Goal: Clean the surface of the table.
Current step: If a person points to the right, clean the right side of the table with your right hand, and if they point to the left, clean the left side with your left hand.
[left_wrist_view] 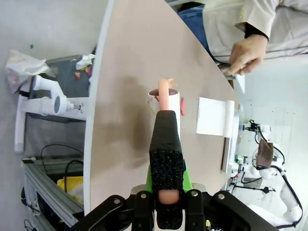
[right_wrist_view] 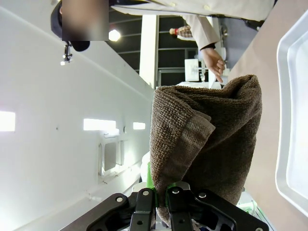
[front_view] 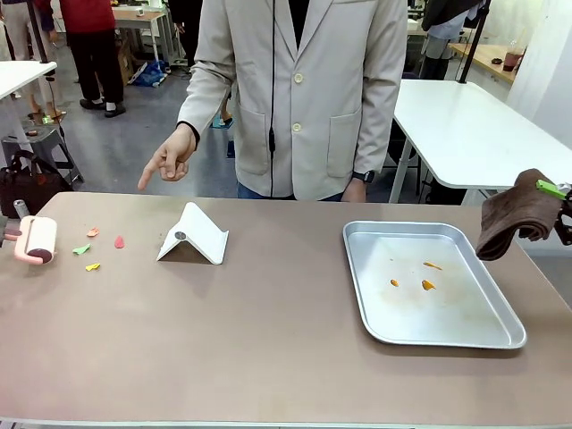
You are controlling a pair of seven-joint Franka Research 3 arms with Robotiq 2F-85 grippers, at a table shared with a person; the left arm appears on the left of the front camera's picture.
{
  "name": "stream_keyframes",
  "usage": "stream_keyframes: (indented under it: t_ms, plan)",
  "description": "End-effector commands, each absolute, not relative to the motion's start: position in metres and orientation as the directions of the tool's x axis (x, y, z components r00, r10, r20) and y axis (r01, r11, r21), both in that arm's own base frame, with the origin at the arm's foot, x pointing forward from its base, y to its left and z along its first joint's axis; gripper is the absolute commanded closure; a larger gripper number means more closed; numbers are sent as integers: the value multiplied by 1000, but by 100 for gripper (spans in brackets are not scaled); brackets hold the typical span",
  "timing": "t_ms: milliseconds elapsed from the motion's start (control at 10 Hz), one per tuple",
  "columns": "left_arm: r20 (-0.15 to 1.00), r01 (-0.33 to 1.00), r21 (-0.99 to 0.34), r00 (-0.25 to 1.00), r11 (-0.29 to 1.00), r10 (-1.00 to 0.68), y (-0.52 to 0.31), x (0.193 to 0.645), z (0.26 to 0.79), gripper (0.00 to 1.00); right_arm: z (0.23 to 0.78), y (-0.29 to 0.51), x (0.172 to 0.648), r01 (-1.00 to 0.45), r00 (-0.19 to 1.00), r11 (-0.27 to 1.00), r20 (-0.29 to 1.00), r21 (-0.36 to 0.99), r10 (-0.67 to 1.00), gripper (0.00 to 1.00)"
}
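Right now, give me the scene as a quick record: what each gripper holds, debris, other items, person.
left gripper: shut on the pink lint roller, at the left edge of the table
right gripper: shut on the brown cloth, raised at the right side beside the tray
debris: four small coloured scraps, just right of the roller
tray: silver, right half of the table, a few orange bits inside
other: white folded stand, between scraps and tray
person: hand points down toward the scraps
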State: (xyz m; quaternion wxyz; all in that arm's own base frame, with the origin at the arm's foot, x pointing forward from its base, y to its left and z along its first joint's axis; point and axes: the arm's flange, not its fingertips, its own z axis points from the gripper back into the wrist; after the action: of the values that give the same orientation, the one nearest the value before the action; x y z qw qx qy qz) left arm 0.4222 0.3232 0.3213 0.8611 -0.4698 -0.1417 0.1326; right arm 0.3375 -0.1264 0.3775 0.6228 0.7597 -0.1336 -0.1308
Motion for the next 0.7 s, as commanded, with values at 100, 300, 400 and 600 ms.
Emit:
stream_keyframes:
  t_ms: [100,300,400,600]
  plan:
    - [98,-146,-818,918,556,385,302,422,323,78,383,-128,335,-31,933,-207,-46,978,-358,98]
    - [93,-165,-796,917,583,387,295,425,319,78,383,-128,335,-31,933,-207,-46,978,-358,98]
    - [79,-178,-789,920,588,385,291,426,317,78,383,-128,335,-31,933,-207,-46,978,-358,98]
    - [39,-215,-776,922,593,385,282,435,310,78,383,-128,335,-31,933,-207,-46,978,-358,98]
